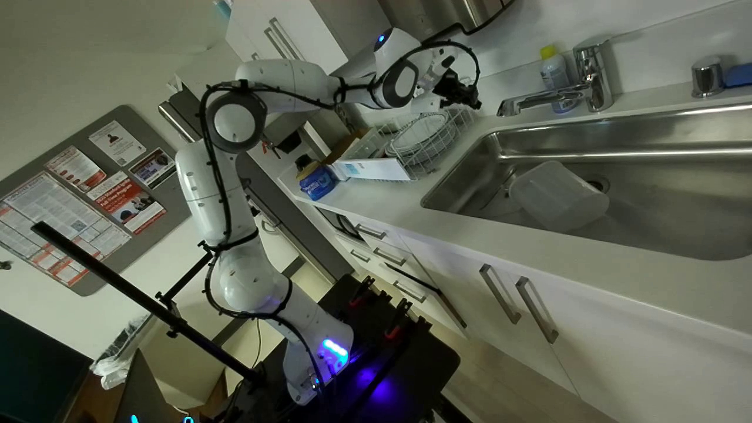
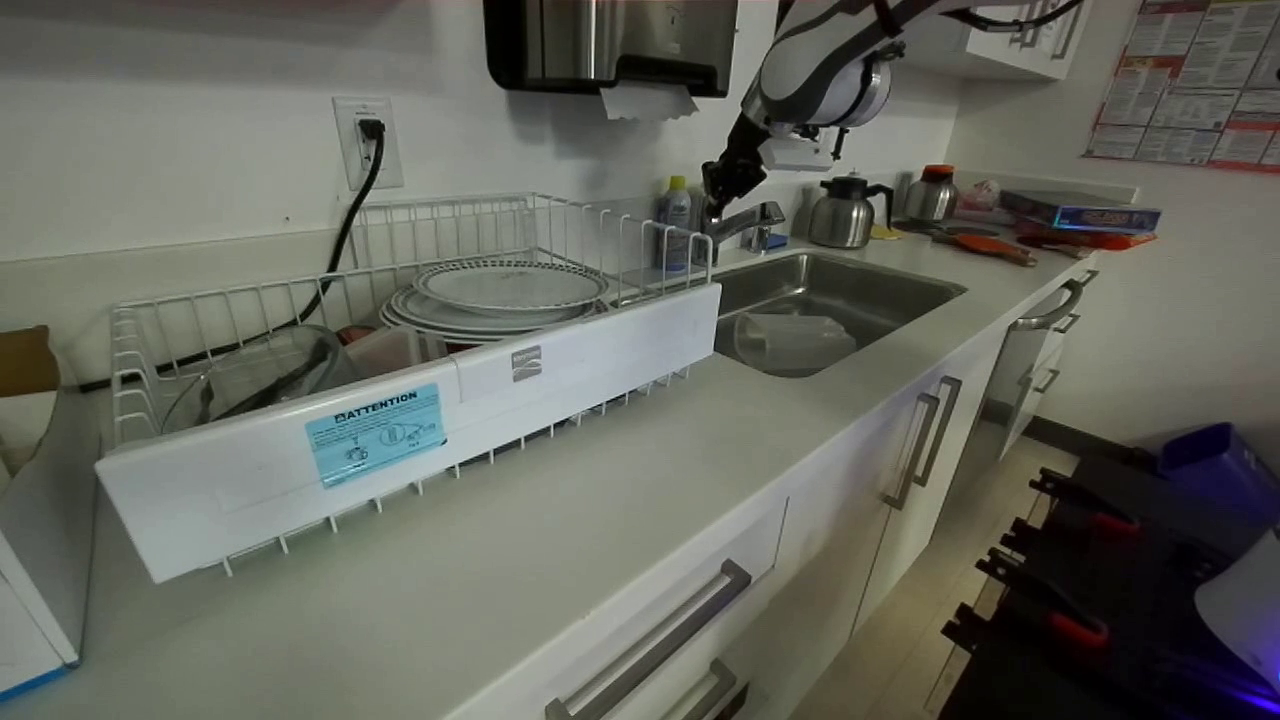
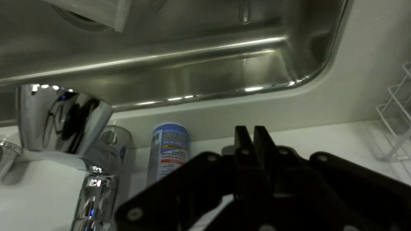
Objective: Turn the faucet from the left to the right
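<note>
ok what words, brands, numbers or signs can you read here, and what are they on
"ATTENTION": on the blue sticker, on the front of the dish rack.
Too small or blurred to read: the rest of the sticker, the rack's gray tag, the bottle label, the blue container label, the wall notices, the blue box lettering.

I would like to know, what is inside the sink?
In the sink lies a cloudy plastic container, hiding part of the drain. A thin handle also shows in the wrist view. What is under the container cannot be seen.
</note>
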Tool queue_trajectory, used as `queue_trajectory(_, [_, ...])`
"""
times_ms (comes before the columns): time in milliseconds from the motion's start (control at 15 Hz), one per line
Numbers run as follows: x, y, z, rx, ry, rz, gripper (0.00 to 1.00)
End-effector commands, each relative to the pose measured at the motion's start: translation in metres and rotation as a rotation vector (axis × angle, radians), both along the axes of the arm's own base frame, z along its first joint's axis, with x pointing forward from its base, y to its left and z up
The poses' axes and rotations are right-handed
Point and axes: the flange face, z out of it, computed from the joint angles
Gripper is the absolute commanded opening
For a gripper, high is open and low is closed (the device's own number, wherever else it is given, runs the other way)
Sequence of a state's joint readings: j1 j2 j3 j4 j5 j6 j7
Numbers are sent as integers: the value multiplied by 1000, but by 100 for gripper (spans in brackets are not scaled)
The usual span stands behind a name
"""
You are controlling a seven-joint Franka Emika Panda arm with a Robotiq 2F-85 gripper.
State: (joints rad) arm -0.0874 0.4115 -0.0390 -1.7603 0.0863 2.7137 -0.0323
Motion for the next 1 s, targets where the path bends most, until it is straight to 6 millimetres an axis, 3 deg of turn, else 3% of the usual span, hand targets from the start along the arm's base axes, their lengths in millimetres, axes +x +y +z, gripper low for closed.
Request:
queue_trajectory(0, [15, -15, 0, -37, -87, -33, 0])
queue_trajectory(600, [18, -64, -11, -124, -102, -186, 0])
queue_trajectory(933, [13, -76, -18, -146, -34, -249, 0])
